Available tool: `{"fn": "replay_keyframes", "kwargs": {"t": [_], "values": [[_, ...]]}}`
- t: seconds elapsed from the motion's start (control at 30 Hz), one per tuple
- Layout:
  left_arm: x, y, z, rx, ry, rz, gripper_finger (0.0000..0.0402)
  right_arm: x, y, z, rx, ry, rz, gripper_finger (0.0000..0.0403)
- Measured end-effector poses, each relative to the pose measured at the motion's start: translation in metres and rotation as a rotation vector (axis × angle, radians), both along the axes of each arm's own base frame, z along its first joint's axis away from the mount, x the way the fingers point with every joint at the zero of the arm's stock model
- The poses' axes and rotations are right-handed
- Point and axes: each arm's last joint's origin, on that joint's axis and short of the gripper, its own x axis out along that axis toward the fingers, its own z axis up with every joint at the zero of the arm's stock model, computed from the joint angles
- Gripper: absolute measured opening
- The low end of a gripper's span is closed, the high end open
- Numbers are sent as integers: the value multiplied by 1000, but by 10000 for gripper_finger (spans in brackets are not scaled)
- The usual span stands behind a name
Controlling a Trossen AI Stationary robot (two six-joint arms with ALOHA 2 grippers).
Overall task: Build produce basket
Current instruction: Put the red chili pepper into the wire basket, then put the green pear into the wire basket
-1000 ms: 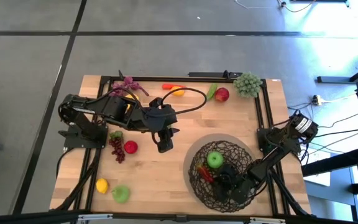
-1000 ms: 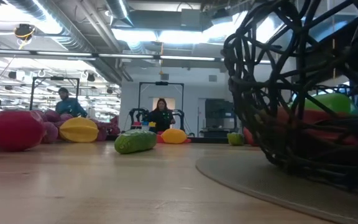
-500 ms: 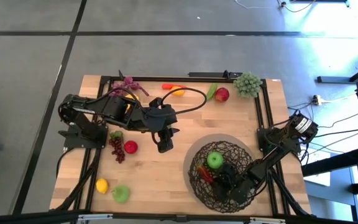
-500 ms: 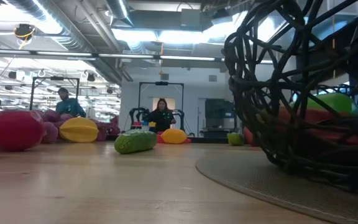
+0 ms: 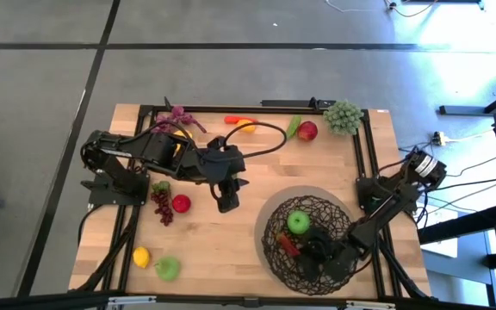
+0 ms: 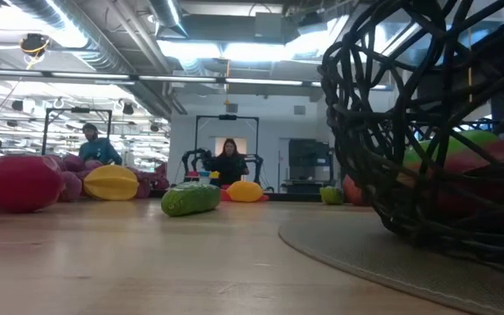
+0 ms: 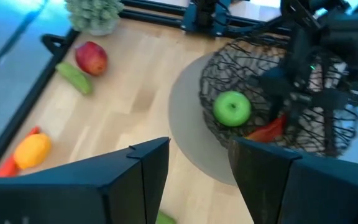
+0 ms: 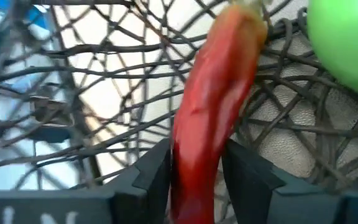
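Right wrist view: chili [image 8: 213, 106] between tool [image 8: 194, 171] fingers

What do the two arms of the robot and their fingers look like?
Both arms are dark, almost black, with jointed segments. The left arm carries a black cable looping over the table. The right arm has a round silver-capped joint. The left gripper has flat, angular black fingers.

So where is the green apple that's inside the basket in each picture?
High view: the green apple lies inside the basket, toward its upper left.
Low view: a green patch behind the basket's wires at the right edge.
Left wrist view: right of centre, inside the basket.
Right wrist view: the top right corner.
Shared landmark: the red chili lies beside it.
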Motion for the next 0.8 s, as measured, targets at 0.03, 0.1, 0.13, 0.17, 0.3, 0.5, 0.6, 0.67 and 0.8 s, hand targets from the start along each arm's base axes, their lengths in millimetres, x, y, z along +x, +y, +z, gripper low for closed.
{"fn": "replay_keyframes", "kwargs": {"t": [0.03,0.1,0.13,0.17,0.3,0.5,0.6,0.67,0.8], "values": [[0,0,0,-9,3,-12,156,-2,0,3,-1,-3,4,137],[0,-1,0,-25,8,-34,156,-4,1,7,4,-18,10,137],[0,-2,0,-32,11,-46,156,-6,1,10,4,-27,12,137],[0,-2,-1,-38,16,-60,156,-7,2,13,1,-41,14,137],[-1,-4,-1,-65,35,-134,156,-13,2,28,-13,-108,24,136],[-2,-6,-3,-98,71,-204,156,-16,2,59,-62,-196,118,136],[-5,-5,-7,-134,117,-167,156,-14,4,85,-135,-256,189,136],[-8,-5,-9,-154,150,-135,156,-12,3,101,-209,-264,203,136],[-13,-4,-14,-185,206,-53,156,-12,-4,135,-333,-237,187,136]]}}
